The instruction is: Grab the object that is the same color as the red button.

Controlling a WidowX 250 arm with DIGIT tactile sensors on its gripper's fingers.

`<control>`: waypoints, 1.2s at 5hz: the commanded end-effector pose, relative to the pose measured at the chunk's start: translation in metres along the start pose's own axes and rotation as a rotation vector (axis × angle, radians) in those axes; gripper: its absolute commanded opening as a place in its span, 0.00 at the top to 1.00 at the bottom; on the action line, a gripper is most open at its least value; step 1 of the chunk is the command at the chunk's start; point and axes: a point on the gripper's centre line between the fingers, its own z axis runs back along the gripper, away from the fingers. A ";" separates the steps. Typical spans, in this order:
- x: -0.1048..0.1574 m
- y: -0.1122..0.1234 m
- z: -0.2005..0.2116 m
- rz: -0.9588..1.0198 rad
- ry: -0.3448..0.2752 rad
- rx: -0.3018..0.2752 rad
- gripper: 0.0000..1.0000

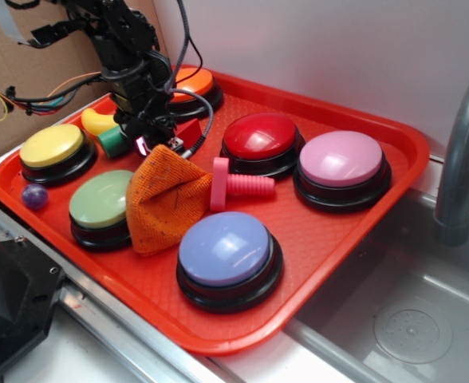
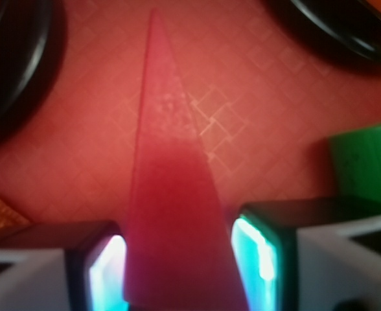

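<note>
The red wedge block (image 2: pixel 171 194) lies between my fingers in the wrist view, with its thin tip pointing away over the red tray (image 2: pixel 255 97). Both lit pads press its sides. My gripper (image 2: pixel 181 236) is shut on it. In the exterior view my gripper (image 1: pixel 151 144) is low over the tray (image 1: pixel 330 239), just behind the orange cloth (image 1: pixel 167 195), and partly hides the wedge. The glossy red button (image 1: pixel 260 136) on its black base stands to the right of my gripper, apart from it.
Around my gripper stand an orange button (image 1: pixel 193 80), pink button (image 1: pixel 342 158), lilac button (image 1: pixel 225 249), green button (image 1: pixel 100 199) and yellow button (image 1: pixel 53 146). A pink screw toy (image 1: pixel 238 186), green block (image 1: pixel 112 142), yellow toy (image 1: pixel 97 120) and purple ball (image 1: pixel 34 195) lie nearby. The sink (image 1: pixel 410 319) is at right.
</note>
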 end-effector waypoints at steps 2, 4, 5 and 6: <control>0.004 -0.008 0.079 0.063 0.008 -0.037 1.00; -0.022 -0.041 0.134 0.070 0.026 -0.181 1.00; -0.038 -0.052 0.139 0.086 0.060 -0.174 1.00; -0.046 -0.054 0.141 0.154 0.049 -0.134 1.00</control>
